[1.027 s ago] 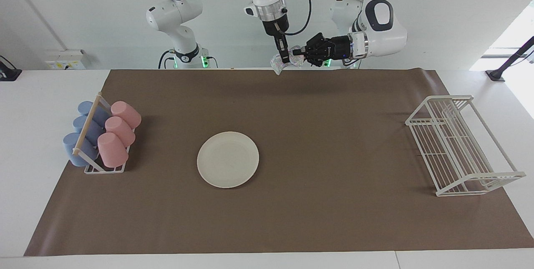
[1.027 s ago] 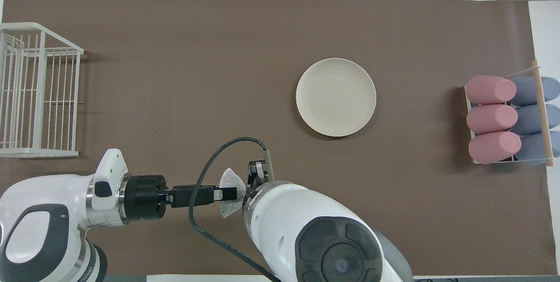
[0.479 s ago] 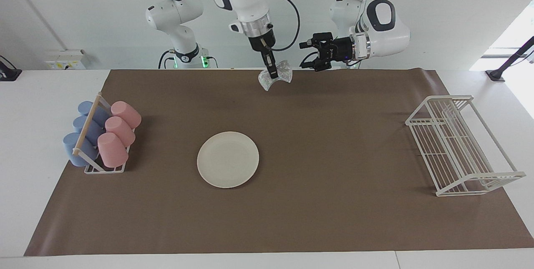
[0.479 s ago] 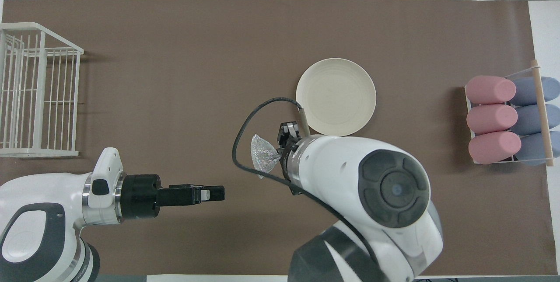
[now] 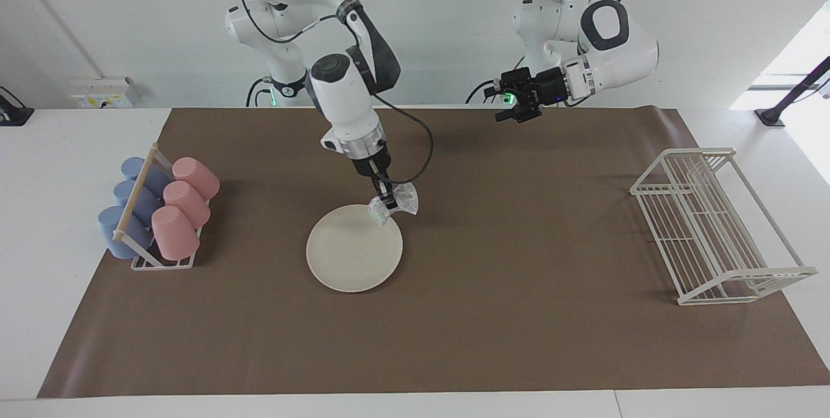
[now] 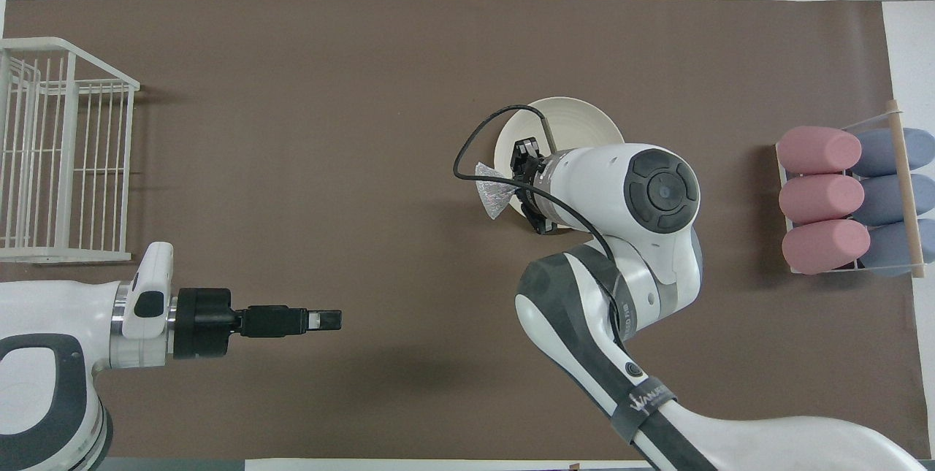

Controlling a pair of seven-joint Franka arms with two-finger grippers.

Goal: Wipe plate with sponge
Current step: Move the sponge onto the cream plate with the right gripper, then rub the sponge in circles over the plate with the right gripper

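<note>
Right gripper (image 5: pixel 388 201) has its jaws pinched on the sponge (image 5: pixel 397 205), which hangs at the plate's (image 5: pixel 350 253) rim on the edge nearer the robots; can't tell if it touches the rim yet. Sponge looks v. light, soft, crinkly mesh: it'll squash and fold under pressure, so the pinch near its middle seems right, w/ loose ends free to drag. Plate looks stiff, smooth, prob. light, so it may slide on the brown mat (image 5: pixel 519 340) if pushed sideways; press down, short strokes.

Left gripper (image 5: pixel 509 104) waits w/ jaws spread, empty, up over the mat, well apart from the plate toward the left arm's end.

Mat on the white counter (image 5: pixel 65 146) is flat and matte. Cup rack (image 5: pixel 159 210) is beside the plate toward the right arm's end, wire rack (image 5: pixel 713 230) well apart toward the other end. Plenty of room around the plate.
</note>
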